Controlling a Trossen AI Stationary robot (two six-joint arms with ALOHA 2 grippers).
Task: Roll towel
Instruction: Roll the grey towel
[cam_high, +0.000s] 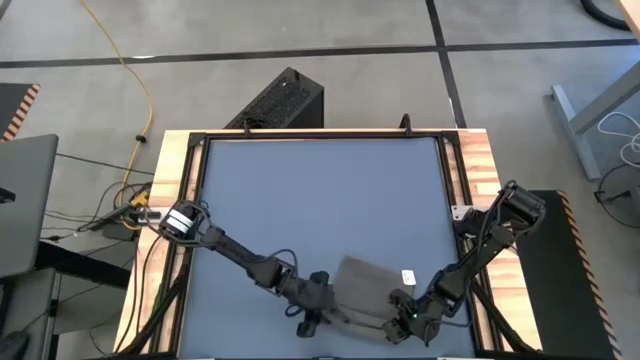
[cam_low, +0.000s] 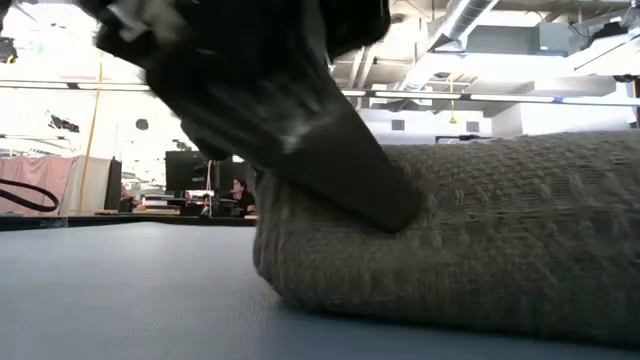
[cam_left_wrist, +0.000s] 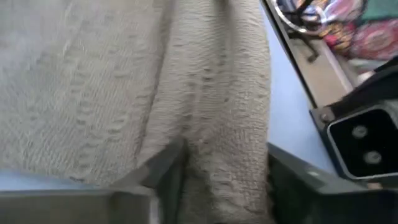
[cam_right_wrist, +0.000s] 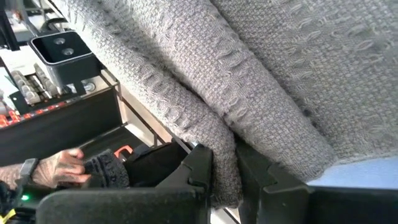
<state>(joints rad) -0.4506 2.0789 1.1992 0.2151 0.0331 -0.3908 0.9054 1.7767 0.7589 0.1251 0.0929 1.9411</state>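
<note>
Even bright light, window glare behind; close end effector (cam_low: 300, 120) blurred.

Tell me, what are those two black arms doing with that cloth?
They are rolling a grey-brown woven towel at the near edge of the blue table. The left gripper straddles the rolled edge with its fingers apart; the right gripper pinches the roll's other end. Part of the towel lies flat, unrolled.
</note>
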